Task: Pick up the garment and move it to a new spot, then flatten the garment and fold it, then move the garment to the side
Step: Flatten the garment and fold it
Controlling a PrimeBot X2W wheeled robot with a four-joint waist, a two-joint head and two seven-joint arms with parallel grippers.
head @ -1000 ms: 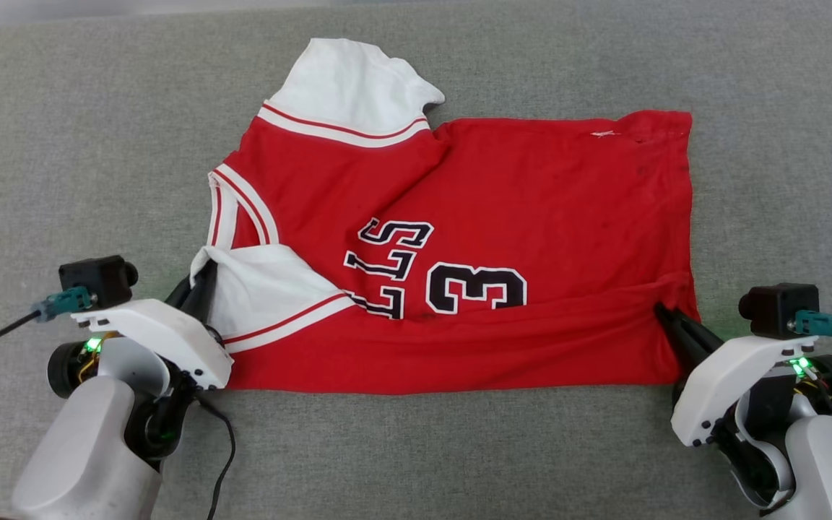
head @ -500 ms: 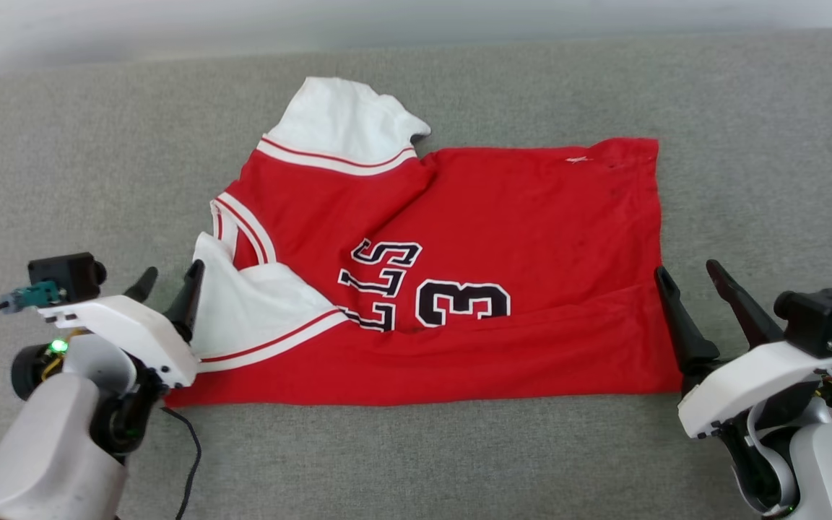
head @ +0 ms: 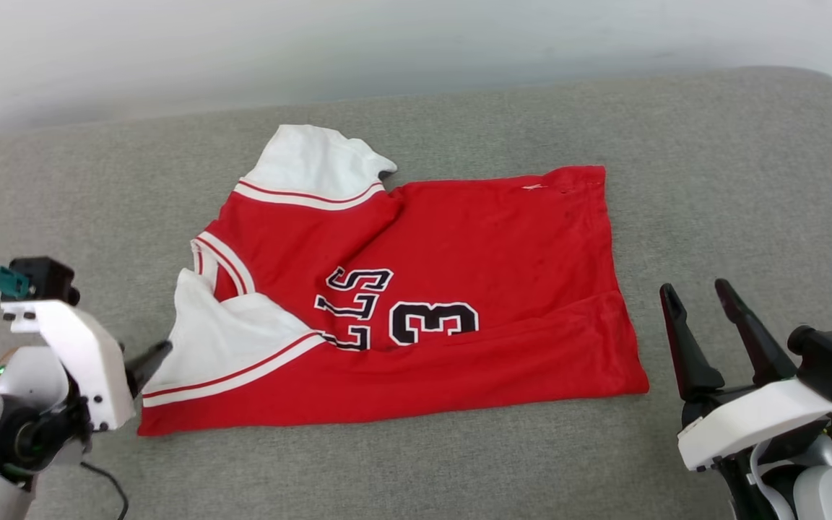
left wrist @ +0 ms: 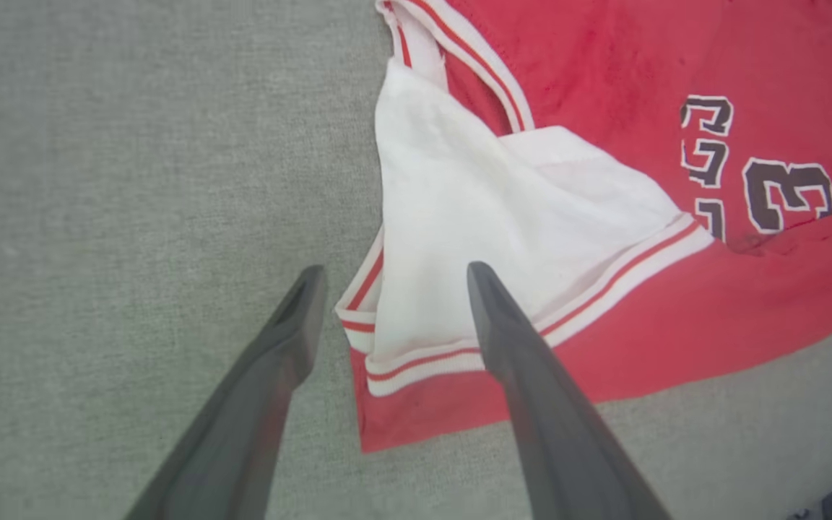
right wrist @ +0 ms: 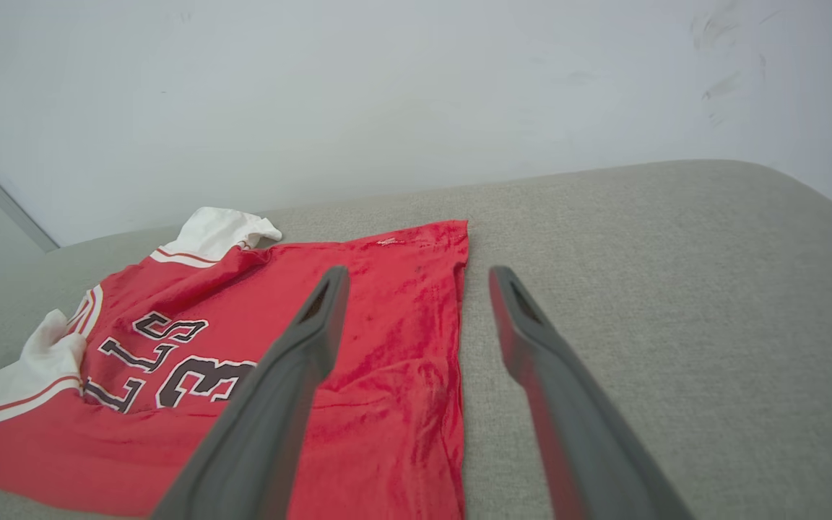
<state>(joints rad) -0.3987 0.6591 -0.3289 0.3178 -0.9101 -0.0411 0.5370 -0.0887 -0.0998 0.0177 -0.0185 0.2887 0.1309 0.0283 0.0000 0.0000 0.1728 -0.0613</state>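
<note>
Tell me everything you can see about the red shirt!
The red shirt looks like soft jersey cloth, with white short sleeves, red-and-white striped trim, and black white-edged letters and a 3. It lies sideways on the grey cushion, collar leftward, near edge folded over the print, slightly wrinkled. Nothing grips it.

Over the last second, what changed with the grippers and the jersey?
Both let go. The left gripper opened off the near white sleeve; the right gripper opened off the hem corner and drew back clear. The garment stayed lying where it was, its near edge folded over the lettering; the view's shift is the camera's.
</note>
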